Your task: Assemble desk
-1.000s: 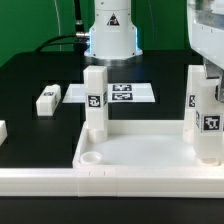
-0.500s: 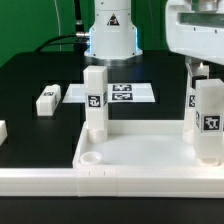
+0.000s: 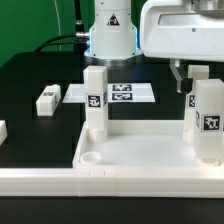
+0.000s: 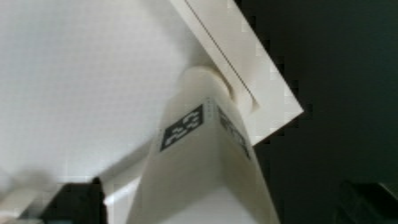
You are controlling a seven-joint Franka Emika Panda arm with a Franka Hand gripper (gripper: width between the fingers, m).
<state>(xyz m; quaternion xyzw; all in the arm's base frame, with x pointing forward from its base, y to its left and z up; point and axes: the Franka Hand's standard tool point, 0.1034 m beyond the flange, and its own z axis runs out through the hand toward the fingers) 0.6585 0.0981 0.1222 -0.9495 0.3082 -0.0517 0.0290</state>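
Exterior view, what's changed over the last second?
The gripper let go of the leg on the exterior view's right and turned on the spot; its jaws stand open above it. That leg, the other two upright legs, the desk top and the loose leg stayed put.

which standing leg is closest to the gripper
The upright leg on the exterior view's right, just below the gripper; of the other two upright legs, one stands just behind it and one far over on that view's left.
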